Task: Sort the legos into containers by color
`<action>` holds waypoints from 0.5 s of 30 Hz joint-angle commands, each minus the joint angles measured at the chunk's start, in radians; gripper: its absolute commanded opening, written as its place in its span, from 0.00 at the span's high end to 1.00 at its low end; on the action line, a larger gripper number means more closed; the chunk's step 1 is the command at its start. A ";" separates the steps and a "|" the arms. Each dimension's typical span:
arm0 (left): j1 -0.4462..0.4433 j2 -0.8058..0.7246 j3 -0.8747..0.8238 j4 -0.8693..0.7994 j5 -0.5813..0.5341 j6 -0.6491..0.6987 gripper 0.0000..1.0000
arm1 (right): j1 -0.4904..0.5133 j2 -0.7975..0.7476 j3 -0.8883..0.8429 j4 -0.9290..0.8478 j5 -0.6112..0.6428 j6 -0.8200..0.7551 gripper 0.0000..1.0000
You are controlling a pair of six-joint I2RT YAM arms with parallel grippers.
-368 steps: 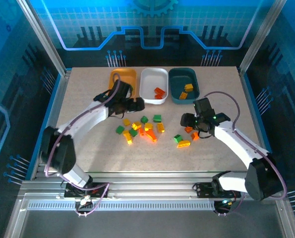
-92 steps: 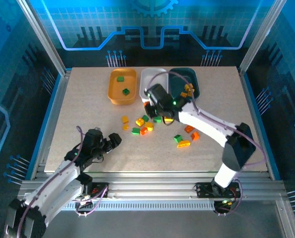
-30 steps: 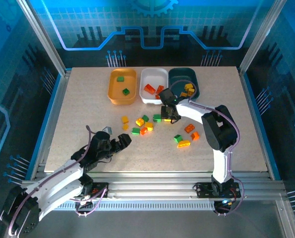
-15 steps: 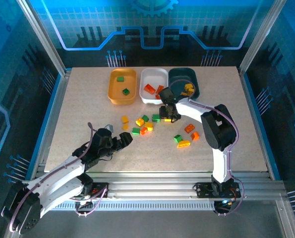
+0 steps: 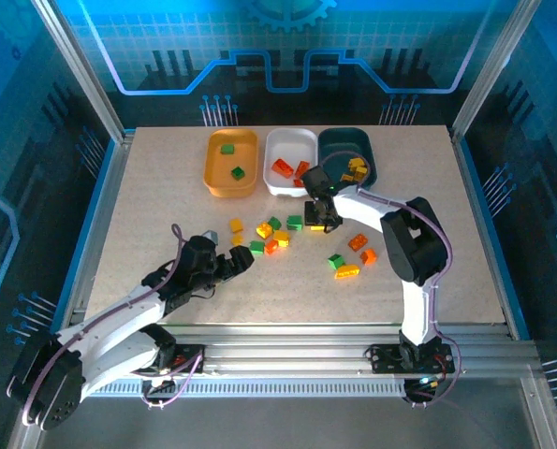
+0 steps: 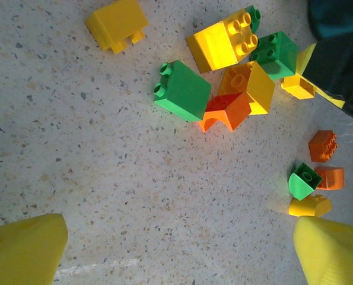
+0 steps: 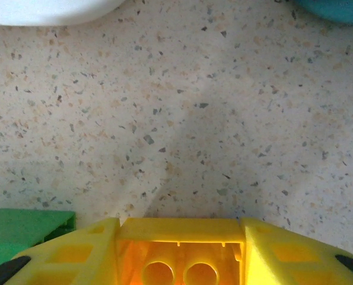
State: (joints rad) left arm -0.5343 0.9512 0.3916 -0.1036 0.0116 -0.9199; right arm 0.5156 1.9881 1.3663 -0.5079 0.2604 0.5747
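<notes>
Just near of the white tray [image 5: 292,143], the right gripper [image 5: 321,217] pinches a yellow brick [image 7: 182,252] down at the table [image 5: 166,206] — lifted carelessly, it could drag the green brick [image 7: 22,234] just beside its finger [image 7: 63,255], or clip the rim of the dark teal tray [image 5: 336,150]. Its arm folds back sharply; the left gripper [image 5: 234,265] reaches flat toward the loose pile [image 6: 235,89], fingers [image 6: 22,249] spread wide — empty.

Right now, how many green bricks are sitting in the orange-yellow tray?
2. In the orange-yellow tray, the far green brick lies near the tray's far end and the near green brick sits closer to its right wall. Nothing covers the tray, so none looks hidden.
</notes>
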 commanded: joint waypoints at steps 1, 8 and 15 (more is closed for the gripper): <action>-0.007 0.021 0.040 -0.010 -0.007 0.034 0.01 | -0.019 -0.101 -0.007 -0.030 0.039 -0.017 0.55; -0.007 0.074 0.050 0.013 0.012 0.040 0.01 | -0.147 -0.144 0.096 -0.050 0.036 -0.061 0.55; -0.009 0.195 0.114 0.017 0.066 0.099 0.01 | -0.296 0.112 0.422 -0.185 -0.060 -0.069 0.44</action>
State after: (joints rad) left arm -0.5343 1.1065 0.4549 -0.1001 0.0391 -0.8749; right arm 0.2474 2.0098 1.7081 -0.5911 0.2527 0.5205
